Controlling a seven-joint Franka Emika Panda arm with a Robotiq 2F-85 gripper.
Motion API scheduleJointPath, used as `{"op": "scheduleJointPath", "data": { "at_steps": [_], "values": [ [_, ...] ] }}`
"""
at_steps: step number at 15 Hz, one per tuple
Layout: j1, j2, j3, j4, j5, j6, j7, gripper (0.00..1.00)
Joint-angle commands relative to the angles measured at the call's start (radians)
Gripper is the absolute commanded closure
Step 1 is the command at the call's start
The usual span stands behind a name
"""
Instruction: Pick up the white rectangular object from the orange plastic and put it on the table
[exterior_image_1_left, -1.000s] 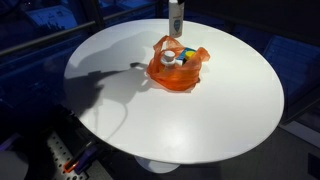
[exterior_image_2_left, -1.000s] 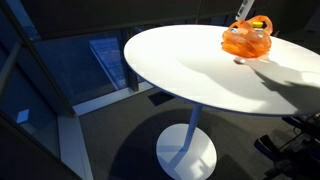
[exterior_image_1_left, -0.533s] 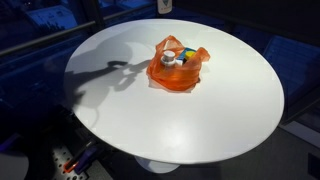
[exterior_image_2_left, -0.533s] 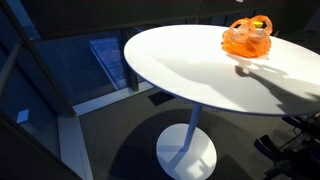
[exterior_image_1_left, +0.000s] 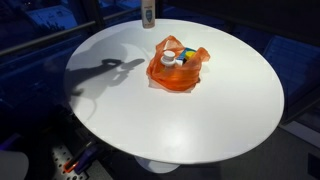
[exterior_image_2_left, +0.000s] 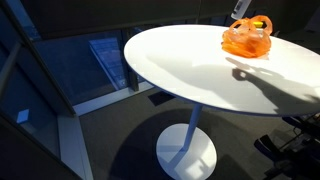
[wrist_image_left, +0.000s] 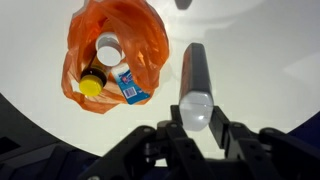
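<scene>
My gripper (wrist_image_left: 195, 120) is shut on a long white rectangular object (wrist_image_left: 195, 75), held upright in the air above the white round table (wrist_image_left: 270, 60). The object hangs at the top edge in both exterior views (exterior_image_1_left: 148, 13) (exterior_image_2_left: 240, 8), beyond the far rim side of the orange plastic bag (exterior_image_1_left: 177, 66). In the wrist view the bag (wrist_image_left: 110, 45) lies open to the left of the object. It also shows in an exterior view (exterior_image_2_left: 247, 38). The bag holds a white-capped bottle (wrist_image_left: 108, 49), a yellow-capped bottle (wrist_image_left: 90, 86) and a blue-and-white packet (wrist_image_left: 129, 86).
The table top (exterior_image_1_left: 130, 110) is wide and white, on a single pedestal base (exterior_image_2_left: 187, 150). The arm's shadow (exterior_image_1_left: 105, 75) falls on the table's left part. Cables and a perforated metal plate (exterior_image_1_left: 65, 158) lie on the dark floor below.
My gripper, holding the white object, has moved leftward in the exterior view, away from above the bag. The bag has not moved.
</scene>
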Motion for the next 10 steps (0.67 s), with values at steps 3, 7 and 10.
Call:
{"op": "scheduleJointPath", "data": {
  "at_steps": [3, 7, 10],
  "values": [
    [0.001, 0.016, 0.017, -0.072, 0.003, 0.025, -0.011, 0.90],
    [-0.001, 0.050, 0.022, -0.124, -0.027, 0.070, 0.010, 0.90],
    [-0.001, 0.077, 0.018, -0.150, -0.054, 0.107, 0.022, 0.90]
  ]
}}
